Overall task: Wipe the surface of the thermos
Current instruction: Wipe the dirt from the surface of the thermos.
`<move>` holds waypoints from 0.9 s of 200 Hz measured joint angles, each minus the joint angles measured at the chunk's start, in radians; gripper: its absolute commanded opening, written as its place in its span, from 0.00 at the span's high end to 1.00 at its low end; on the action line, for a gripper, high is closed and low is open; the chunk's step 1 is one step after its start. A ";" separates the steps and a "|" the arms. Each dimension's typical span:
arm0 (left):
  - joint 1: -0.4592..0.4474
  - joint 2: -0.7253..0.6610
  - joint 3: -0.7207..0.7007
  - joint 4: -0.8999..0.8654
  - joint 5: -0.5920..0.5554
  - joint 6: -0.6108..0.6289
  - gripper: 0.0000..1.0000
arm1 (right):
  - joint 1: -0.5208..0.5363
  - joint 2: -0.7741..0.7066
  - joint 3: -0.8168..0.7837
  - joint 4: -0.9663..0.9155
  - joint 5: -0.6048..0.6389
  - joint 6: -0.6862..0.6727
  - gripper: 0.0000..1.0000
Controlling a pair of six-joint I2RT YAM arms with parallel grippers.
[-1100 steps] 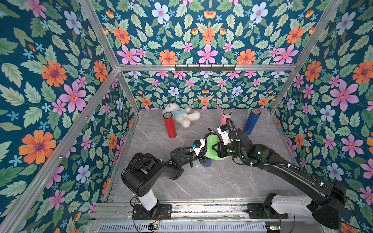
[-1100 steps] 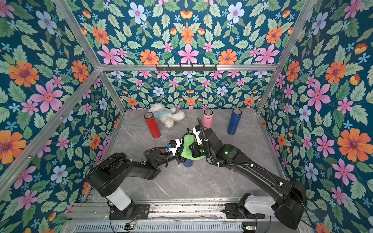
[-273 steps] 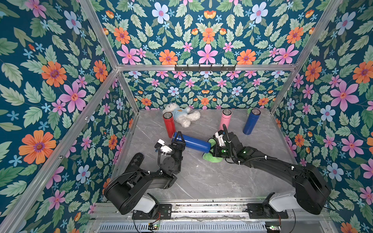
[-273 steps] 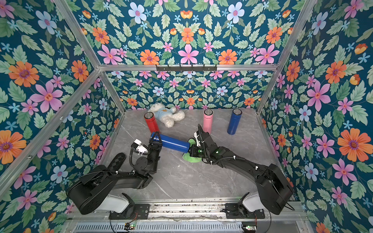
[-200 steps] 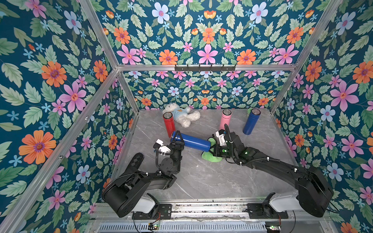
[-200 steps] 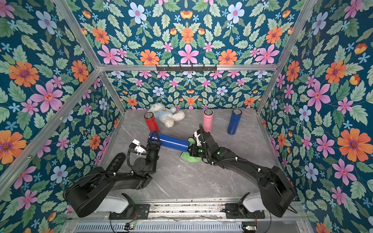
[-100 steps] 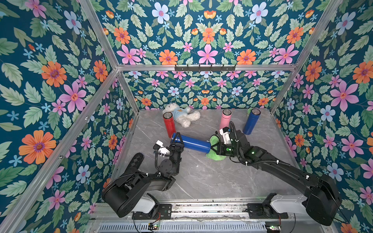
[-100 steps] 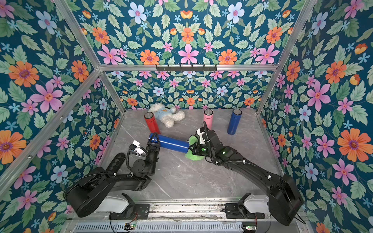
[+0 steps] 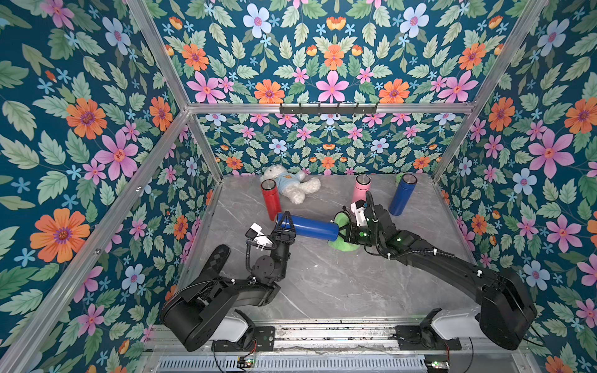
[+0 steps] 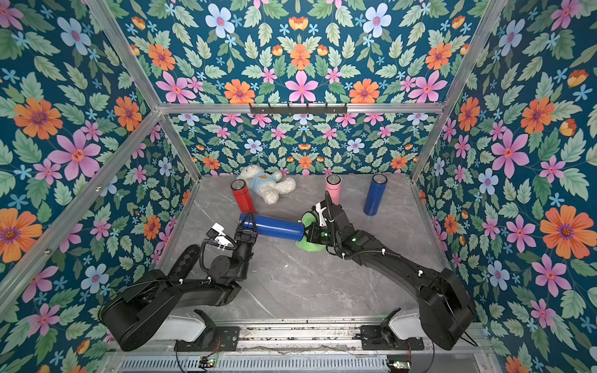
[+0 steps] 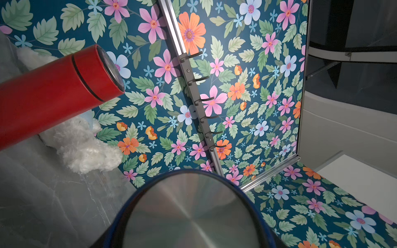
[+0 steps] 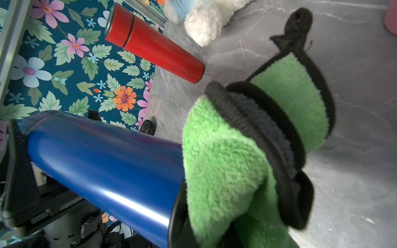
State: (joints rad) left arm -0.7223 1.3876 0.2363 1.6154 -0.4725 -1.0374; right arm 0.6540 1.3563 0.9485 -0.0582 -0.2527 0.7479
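My left gripper (image 9: 285, 226) clamps the slick-looking, rigid blue metal thermos (image 9: 311, 228) at its lid end; my right gripper (image 9: 343, 235) pinches the soft green cloth (image 9: 345, 247).

Horizontal blue thermos (image 9: 308, 227), green cloth (image 9: 343, 244) touching

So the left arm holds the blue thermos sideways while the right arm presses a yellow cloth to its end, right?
Not quite: the cloth is green with a black edge, not yellow; the right wrist view shows it. The rest holds: the left gripper grips the blue thermos sideways, and the right gripper presses the cloth to its end.
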 measured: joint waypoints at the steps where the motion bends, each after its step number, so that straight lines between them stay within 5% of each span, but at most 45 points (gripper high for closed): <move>1: 0.000 0.000 0.000 0.000 0.000 -0.001 1.00 | 0.000 -0.001 0.001 -0.002 0.000 0.000 1.00; 54: -0.001 0.014 -0.014 0.000 0.023 -0.006 1.00 | -0.003 -0.063 0.019 -0.067 0.029 -0.019 1.00; 180: -0.003 -0.076 -0.027 -0.120 0.054 0.099 1.00 | -0.001 -0.021 -0.088 0.124 0.008 -0.008 1.00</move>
State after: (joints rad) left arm -0.7254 1.3121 0.2092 1.4952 -0.4183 -0.9386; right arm 0.6529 1.3357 0.8608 0.0662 -0.2451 0.7403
